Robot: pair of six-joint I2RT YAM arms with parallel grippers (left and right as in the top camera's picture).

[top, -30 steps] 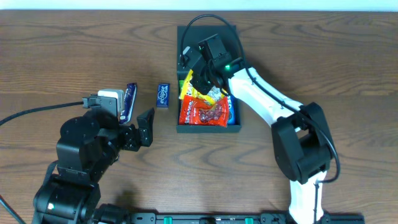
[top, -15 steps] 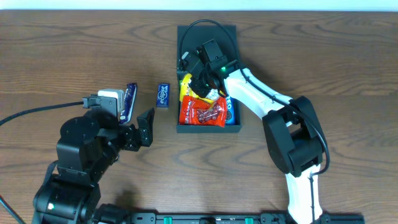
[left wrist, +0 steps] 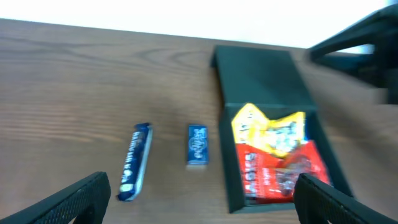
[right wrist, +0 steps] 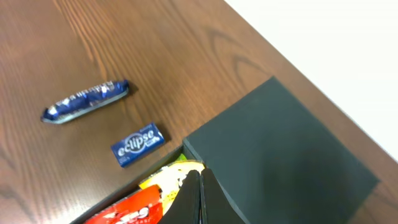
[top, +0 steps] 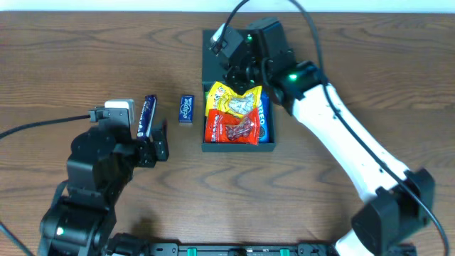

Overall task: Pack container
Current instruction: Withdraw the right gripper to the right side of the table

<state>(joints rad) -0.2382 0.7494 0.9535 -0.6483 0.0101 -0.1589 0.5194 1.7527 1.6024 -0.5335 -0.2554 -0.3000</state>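
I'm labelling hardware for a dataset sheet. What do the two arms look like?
Left arm: mostly black, chunky joints, pale wrist block, black cable trailing off. Right arm: white shells, black joints, green light.

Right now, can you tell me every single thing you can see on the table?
container: 1, dark teal-green, middle of table, lid open flat behind it
yellow packet: 1, yellow, inside container
red packet: 1, red, inside container
blue packet: 1, blue, inside container, right edge
long bar: 1, blue, on table left of container
gum pack: 1, blue, between bar and container
table: 1, brown wood
left pincer: 1, black, open
right pincer: 1, black, shut, above container
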